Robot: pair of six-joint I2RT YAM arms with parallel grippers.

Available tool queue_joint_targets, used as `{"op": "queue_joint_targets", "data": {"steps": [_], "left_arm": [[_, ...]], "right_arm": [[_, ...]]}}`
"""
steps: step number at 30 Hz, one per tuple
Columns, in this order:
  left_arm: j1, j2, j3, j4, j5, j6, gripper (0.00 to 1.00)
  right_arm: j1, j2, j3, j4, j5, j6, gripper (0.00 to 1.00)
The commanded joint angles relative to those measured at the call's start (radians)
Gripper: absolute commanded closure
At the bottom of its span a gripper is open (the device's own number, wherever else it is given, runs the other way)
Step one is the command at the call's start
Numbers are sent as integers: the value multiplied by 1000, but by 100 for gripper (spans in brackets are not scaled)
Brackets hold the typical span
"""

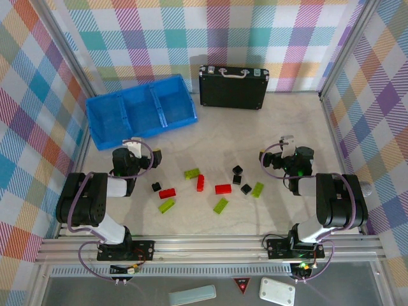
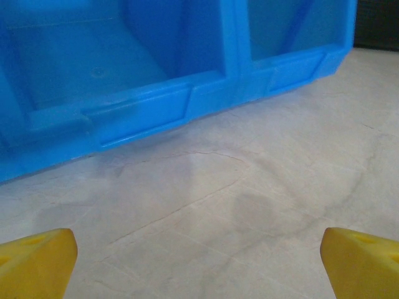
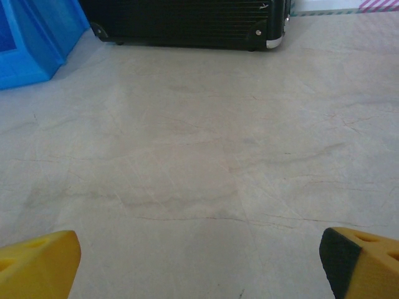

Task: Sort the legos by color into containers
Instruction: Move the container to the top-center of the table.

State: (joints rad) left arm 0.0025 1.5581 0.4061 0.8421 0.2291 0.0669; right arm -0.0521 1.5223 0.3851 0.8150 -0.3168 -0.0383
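Legos lie scattered on the table's middle in the top view: lime-green bricks [image 1: 192,173], red bricks [image 1: 223,189] and small black cubes [image 1: 238,170]. The blue three-compartment container [image 1: 140,108] stands at the back left, and its front wall [image 2: 143,112] is close ahead in the left wrist view. My left gripper [image 1: 135,148] sits just in front of it, open [image 2: 199,268], with bare table between its yellow fingertips [image 2: 37,261]. My right gripper [image 1: 288,145] rests right of the bricks, open [image 3: 199,268], holding nothing.
A black briefcase [image 1: 233,86] with a silver handle stands at the back centre, right of the container, and also appears ahead in the right wrist view [image 3: 187,25]. Checkered walls enclose the table on three sides.
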Motion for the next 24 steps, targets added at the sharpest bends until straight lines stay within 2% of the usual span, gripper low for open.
{"op": "queue_joint_targets", "data": {"steps": [1, 4, 7, 14, 17, 20, 24], "left_arm": [[-2, -90, 17, -94, -70, -22, 0], [-5, -122, 57, -207, -92, -27, 0], [-20, -159, 93, -320, -181, -53, 0], [-32, -242, 285, -690, -304, -161, 0], [-30, -223, 415, -881, -351, -212, 1], [-23, -161, 553, -1055, -353, -234, 4], [-16, -91, 699, -1216, -359, -252, 8]], "right_arm": [[4, -62, 38, -63, 26, 7, 1], [4, -94, 78, -172, 21, 11, 1], [5, -117, 109, -279, 27, 11, 1], [4, -200, 171, -470, 57, 39, 1], [4, -232, 217, -568, 66, 66, 0], [4, -252, 265, -647, 64, 88, 1], [3, -279, 304, -702, 45, 105, 3]]}}
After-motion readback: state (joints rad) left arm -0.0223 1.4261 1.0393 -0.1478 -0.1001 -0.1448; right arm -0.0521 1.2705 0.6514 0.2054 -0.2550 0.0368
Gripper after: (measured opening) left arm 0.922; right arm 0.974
